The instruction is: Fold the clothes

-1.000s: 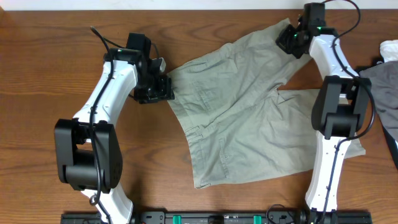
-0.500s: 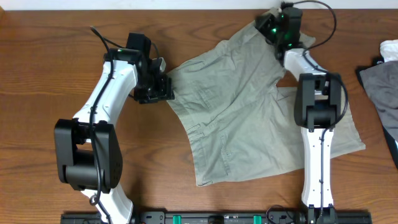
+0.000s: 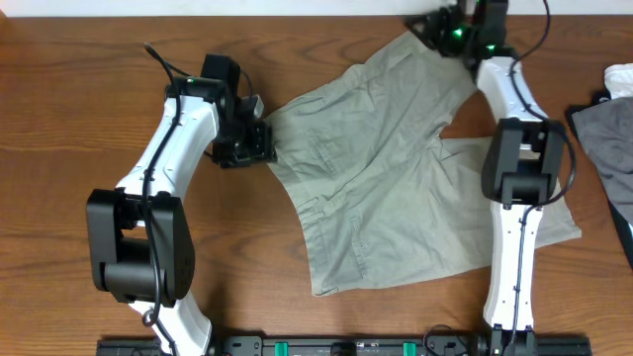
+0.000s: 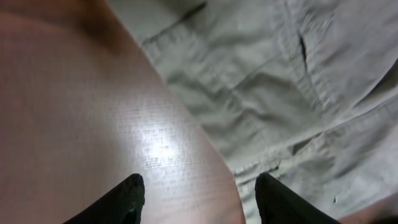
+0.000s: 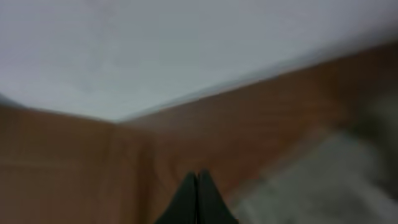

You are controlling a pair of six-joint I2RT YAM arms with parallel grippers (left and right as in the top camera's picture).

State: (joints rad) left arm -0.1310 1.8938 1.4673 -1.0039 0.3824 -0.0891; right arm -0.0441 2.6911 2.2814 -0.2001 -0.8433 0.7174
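shorts [image 3: 386, 188] lie unfolded; left gripper [image 4: 199, 202] hovers at their edge, fingers spread, likely to pinch it; right gripper [image 5: 198, 196], fingers pressed together on nothing, sits by the far leg

You've got a brown wood-grain bench [image 3: 59, 119] filling the overhead view. At 3 o'clock, cut off by the frame edge, there's a dark grey cloth [image 3: 605, 138]. Just above it, toward 2 o'clock, is a small white item [image 3: 620, 79], too cropped to identify. A black rail [image 3: 346, 347] with green tabs runs along 6 o'clock. A pale strip [image 3: 198, 6] lines the bench's far edge at 12 o'clock.
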